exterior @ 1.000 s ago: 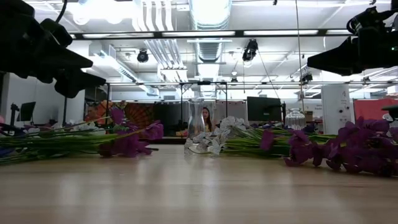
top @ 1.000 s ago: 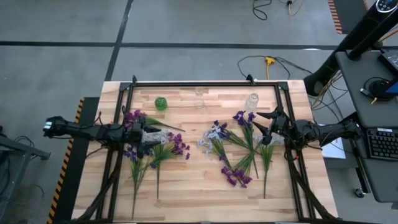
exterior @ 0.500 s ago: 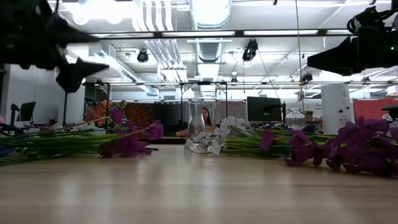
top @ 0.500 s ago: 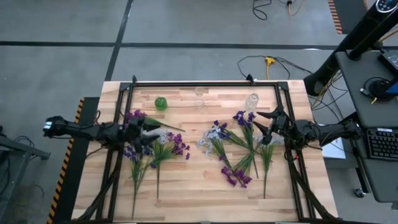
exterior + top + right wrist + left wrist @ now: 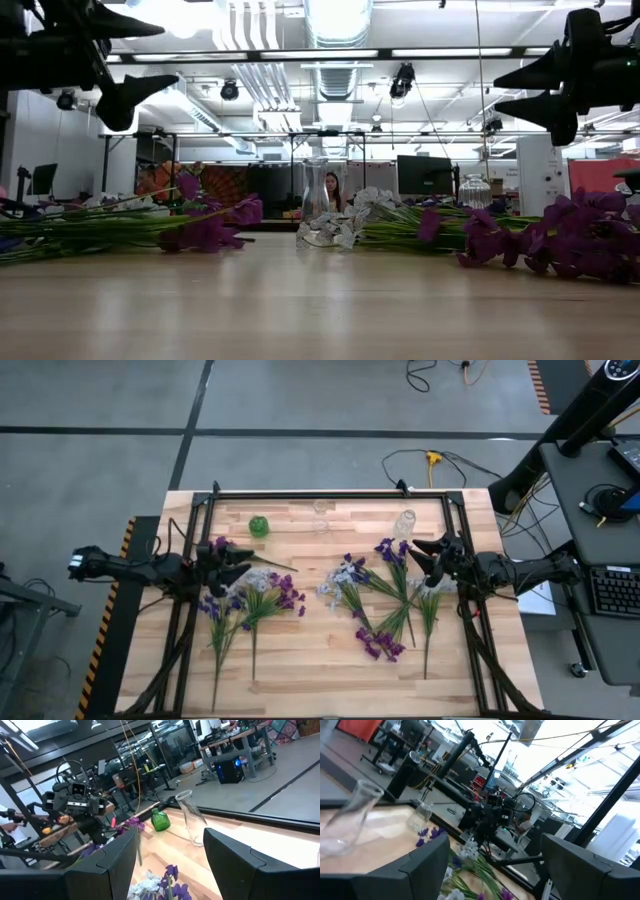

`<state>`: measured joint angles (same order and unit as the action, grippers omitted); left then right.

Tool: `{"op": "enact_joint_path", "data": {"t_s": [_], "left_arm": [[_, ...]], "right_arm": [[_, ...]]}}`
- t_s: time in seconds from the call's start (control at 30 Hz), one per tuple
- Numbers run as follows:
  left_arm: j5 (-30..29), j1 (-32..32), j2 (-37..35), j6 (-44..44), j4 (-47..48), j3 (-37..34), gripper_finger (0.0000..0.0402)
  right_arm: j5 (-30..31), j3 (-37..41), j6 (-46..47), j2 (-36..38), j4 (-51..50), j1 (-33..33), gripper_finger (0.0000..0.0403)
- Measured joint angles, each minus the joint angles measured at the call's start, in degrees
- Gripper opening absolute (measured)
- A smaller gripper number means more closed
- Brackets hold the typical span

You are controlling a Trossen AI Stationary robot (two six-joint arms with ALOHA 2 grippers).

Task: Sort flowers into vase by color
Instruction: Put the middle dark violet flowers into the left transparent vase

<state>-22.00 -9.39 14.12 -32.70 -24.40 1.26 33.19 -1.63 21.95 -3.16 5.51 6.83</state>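
Two dark own fingers (image 5: 115,857) spread apart, nothing between them. Beyond, pale wooden bench (image 5: 260,837) with a clear glass vase (image 5: 191,817) standing upright near its far edge, a small round green glass vase (image 5: 160,820) beside it. Magenta-purple blossom (image 5: 131,824) and dark blue-violet blossoms (image 5: 172,879) with whitish sprigs (image 5: 147,885) nearer. Other dark arm (image 5: 75,802) raised across the bench.

Clear glass vases (image 5: 321,508) at wooden table's far edge in high view: too small to tell count. Person behind tall clear vase (image 5: 316,192) in low view partly hidden. Purple flower heap (image 5: 590,240) cut by low view's right edge.
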Motion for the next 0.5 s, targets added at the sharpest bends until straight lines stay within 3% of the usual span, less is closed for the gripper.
{"op": "enact_joint_path", "data": {"t_s": [0.37, 0.5], "left_arm": [[-0.1, 0.0, 6.3, -0.7, 0.0, 0.0, 0.0294], [-0.4, 0.0, 8.6, -0.7, 0.0, 0.0, 0.0294]], "right_arm": [[0.5, 0.0, -3.1, 0.0, 0.7, 0.0, 0.0219], [6.3, 0.0, -4.0, 0.0, 0.7, 0.0, 0.0219]]}}
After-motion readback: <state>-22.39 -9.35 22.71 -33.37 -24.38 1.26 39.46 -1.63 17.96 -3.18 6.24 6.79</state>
